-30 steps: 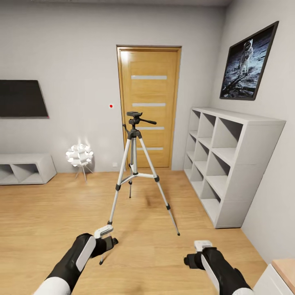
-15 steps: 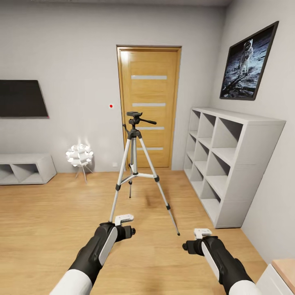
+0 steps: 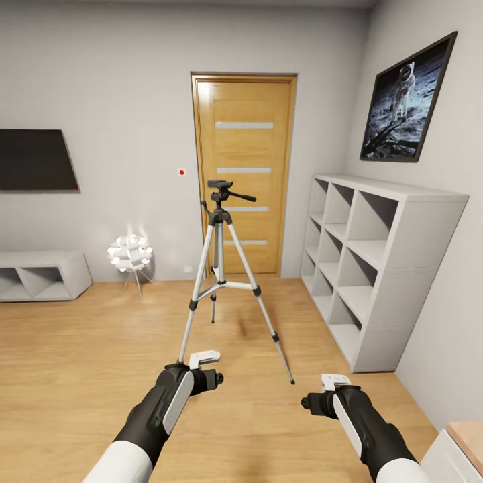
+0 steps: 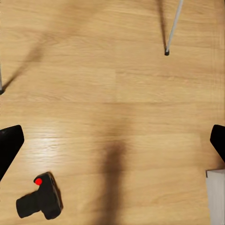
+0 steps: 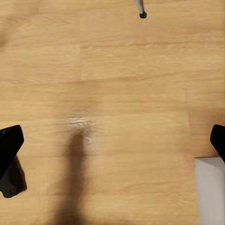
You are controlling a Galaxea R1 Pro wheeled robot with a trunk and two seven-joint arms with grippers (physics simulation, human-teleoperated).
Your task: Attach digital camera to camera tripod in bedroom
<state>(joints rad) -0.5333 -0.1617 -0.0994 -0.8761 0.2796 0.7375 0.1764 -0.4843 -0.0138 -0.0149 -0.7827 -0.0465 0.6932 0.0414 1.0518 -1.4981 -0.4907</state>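
Note:
The camera tripod [image 3: 220, 258] stands on the plank floor mid-room before the oak door, silver legs spread and its black head [image 3: 220, 189] bare. The digital camera [image 4: 40, 200], black with a red dot, lies on the floor. My left gripper [image 4: 112, 145] hangs open above the floor beside the camera, with nothing between its fingertips [image 4: 9, 145]. Two tripod feet show beyond it. In the head view the left gripper [image 3: 204, 367] is by the tripod's near left leg. My right gripper [image 3: 329, 392] [image 5: 112, 143] is open over bare floor, short of a tripod foot [image 5: 142, 14].
White cubby shelves [image 3: 376, 268] line the right wall under a framed moon picture [image 3: 406, 100]. A spiky white lamp [image 3: 131, 253] and a low white bench [image 3: 40, 275] stand at the back left under a black TV [image 3: 33, 161]. A counter corner [image 3: 463, 443] sits at the bottom right.
My left arm has swung right and forward, from the tripod's near left foot toward the middle. The right arm has barely shifted. The tripod has not moved.

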